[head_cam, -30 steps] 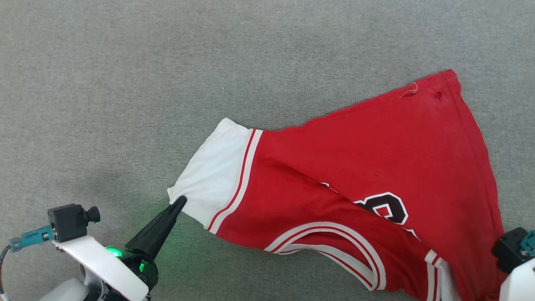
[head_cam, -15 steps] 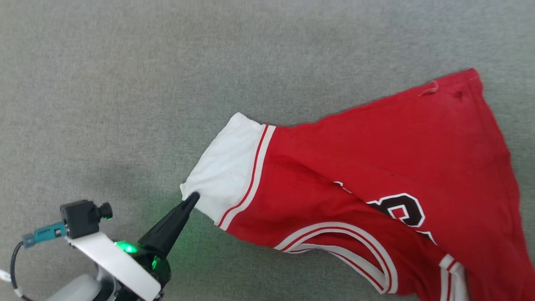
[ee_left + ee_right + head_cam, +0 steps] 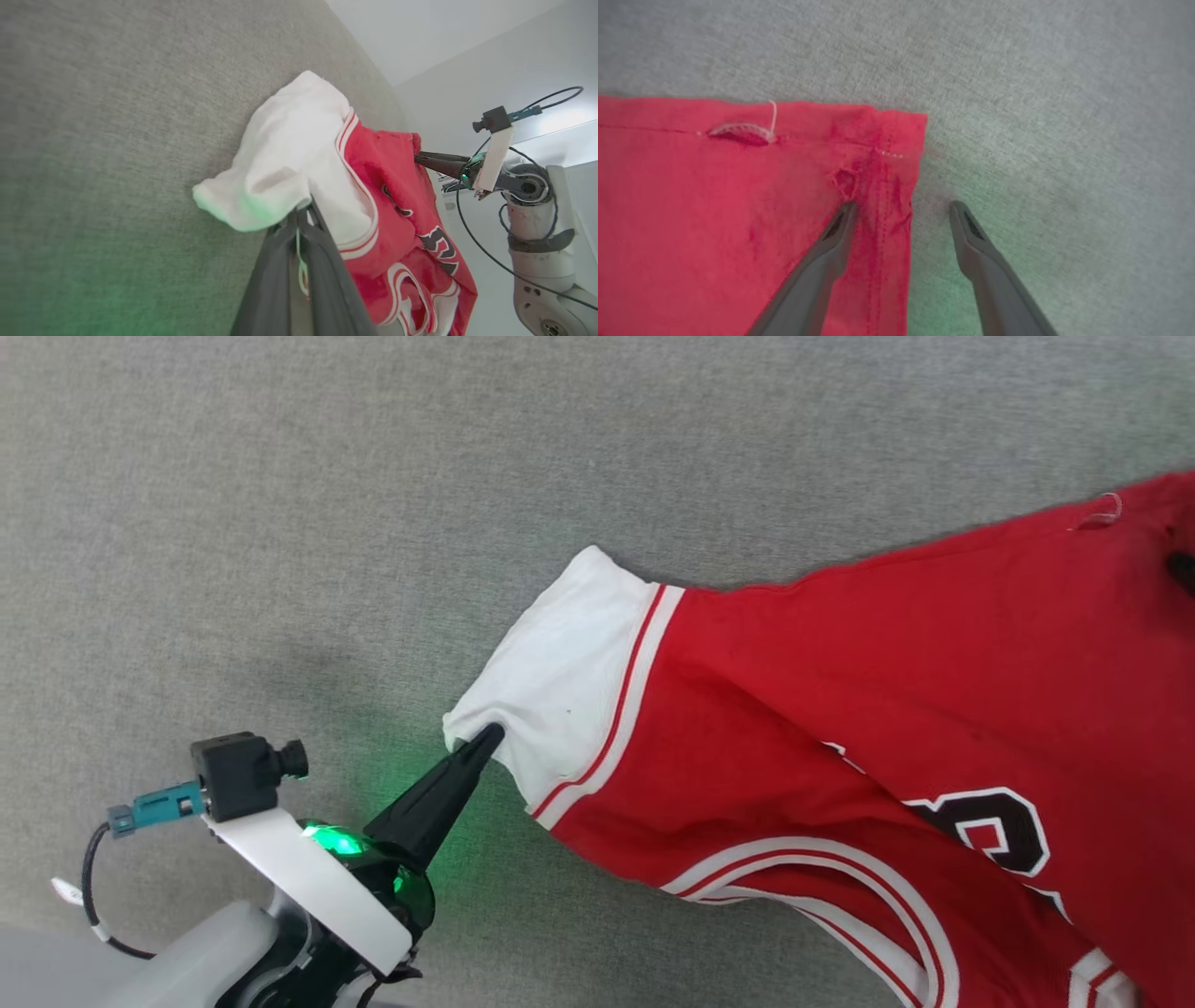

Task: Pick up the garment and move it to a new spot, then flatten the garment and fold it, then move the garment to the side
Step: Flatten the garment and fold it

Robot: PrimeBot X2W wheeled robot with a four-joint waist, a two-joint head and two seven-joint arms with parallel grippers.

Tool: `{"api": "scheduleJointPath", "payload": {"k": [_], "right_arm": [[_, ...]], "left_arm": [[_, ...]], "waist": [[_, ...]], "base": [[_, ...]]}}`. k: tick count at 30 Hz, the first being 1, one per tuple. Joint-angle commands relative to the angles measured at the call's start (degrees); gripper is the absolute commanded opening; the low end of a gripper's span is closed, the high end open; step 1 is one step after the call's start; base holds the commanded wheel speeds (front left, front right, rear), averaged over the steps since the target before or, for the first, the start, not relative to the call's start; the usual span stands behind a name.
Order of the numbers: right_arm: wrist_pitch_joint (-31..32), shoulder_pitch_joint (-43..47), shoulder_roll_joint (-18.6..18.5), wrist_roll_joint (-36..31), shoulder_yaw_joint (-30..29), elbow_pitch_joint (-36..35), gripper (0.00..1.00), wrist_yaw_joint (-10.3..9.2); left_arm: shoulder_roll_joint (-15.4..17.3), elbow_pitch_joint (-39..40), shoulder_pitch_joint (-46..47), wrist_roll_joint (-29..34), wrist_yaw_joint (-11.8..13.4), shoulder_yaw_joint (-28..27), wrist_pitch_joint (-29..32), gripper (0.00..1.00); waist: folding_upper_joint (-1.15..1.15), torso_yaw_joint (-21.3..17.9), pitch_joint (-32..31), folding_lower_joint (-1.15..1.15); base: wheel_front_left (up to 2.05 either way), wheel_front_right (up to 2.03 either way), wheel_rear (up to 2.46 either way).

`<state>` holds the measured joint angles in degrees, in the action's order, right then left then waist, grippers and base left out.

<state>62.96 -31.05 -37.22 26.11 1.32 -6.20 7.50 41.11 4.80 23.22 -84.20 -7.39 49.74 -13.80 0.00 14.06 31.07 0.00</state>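
The garment (image 3: 840,691), a red jersey with white sleeves and black lettering, lies spread on the grey surface. My left gripper (image 3: 484,742) is shut on the corner of the white sleeve (image 3: 569,672); the left wrist view shows the sleeve cloth (image 3: 280,154) bunched over the closed fingertips of that gripper (image 3: 301,212). My right gripper (image 3: 901,207) stands open over the garment's red hem corner (image 3: 896,130), one finger (image 3: 836,233) on the red cloth beside a small hole and the other (image 3: 966,233) over bare grey surface. The left wrist view also shows the right gripper (image 3: 420,161) at the garment's far edge.
Grey fabric surface (image 3: 280,523) stretches wide to the left of and beyond the garment. A loose white thread loop (image 3: 747,130) sits on the hem seam. The right arm's wrist, camera and cables (image 3: 514,177) stand past the garment in the left wrist view.
The head view has shifted: garment and left gripper now sit further right and higher in it. The right wrist has left its lower right edge. The right gripper has opened. The left grip is unchanged.
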Motion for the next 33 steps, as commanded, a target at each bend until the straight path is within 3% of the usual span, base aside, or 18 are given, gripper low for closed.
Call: {"api": "scheduleJointPath", "payload": {"k": [1, 3, 4, 5, 6, 7, 11, 18, 25, 33], "right_arm": [[0.24, -0.56, -0.09, 0.51, 1.16, 1.21, 1.00, -0.03], [1.07, -0.53, 0.47, 1.24, 2.80, 3.47, 1.00, -0.02], [1.43, -0.58, 0.67, 1.62, 3.59, 4.14, 0.92, -0.02], [1.28, -0.70, 1.04, 1.92, 3.99, 4.73, 0.47, -0.02], [0.71, -0.90, 1.50, 2.02, 4.36, 5.16, 0.27, -0.02], [-0.91, -1.73, 1.87, 2.27, 4.84, 5.75, 0.00, -0.02], [-7.85, -5.61, 3.41, 0.86, 3.15, 7.47, 0.00, -0.03], [-21.78, -16.81, 10.37, -2.80, -1.42, 15.89, 0.00, -0.03], [-32.05, -32.84, 14.08, -10.17, -3.40, 24.29, 0.00, -0.03], [-45.24, -51.92, 19.53, -17.99, -10.00, 34.58, 0.00, -0.10]], "left_arm": [[-0.45, -0.19, 0.89, 0.67, -0.13, 0.28, -0.07, 0.00], [-0.67, -0.62, 1.32, 0.44, -0.13, 0.66, -0.20, 0.00], [-0.72, -0.91, 1.48, 0.30, -0.13, 0.91, -0.20, 0.00], [-0.69, -1.28, 1.64, 0.43, -0.13, 1.30, 0.01, 0.00], [-0.81, -1.65, 1.87, 0.57, -0.13, 1.80, 0.25, 0.00], [-0.99, -2.54, 3.13, 0.86, -0.13, 2.47, 0.83, 0.00], [-1.16, -5.33, 7.17, 0.21, -0.13, 2.19, 2.02, 0.00], [-1.28, -14.27, 19.90, -1.23, -0.12, -2.48, 3.41, 0.00], [-1.80, -24.61, 40.43, -1.57, -0.12, -7.62, 8.35, 0.00], [-4.07, -38.78, 64.83, 1.36, 0.00, -12.40, 8.10, 0.00]], "waist": [[0.00, 0.89, 0.80, 0.00], [0.00, 0.91, 0.79, 0.00], [0.00, 0.81, 0.64, 0.00], [0.00, 0.63, 0.42, 0.00], [0.00, 0.36, 0.10, 0.00], [0.00, -0.10, -0.70, 0.00], [0.00, -1.37, -2.90, 0.00], [0.00, -5.32, -4.11, 0.00], [0.00, -8.94, -0.55, 0.00], [0.00, -12.03, 2.14, 0.00]], "base": [[0.00, 0.00, 0.00], [0.00, 0.00, 0.00], [0.00, 0.00, 0.00], [0.00, 0.00, 0.00], [0.00, 0.00, 0.00], [0.00, 0.00, 0.00], [0.00, 0.00, 0.00], [0.00, 0.00, 0.00], [0.00, 0.00, 0.00], [0.00, 0.00, 0.00]]}}
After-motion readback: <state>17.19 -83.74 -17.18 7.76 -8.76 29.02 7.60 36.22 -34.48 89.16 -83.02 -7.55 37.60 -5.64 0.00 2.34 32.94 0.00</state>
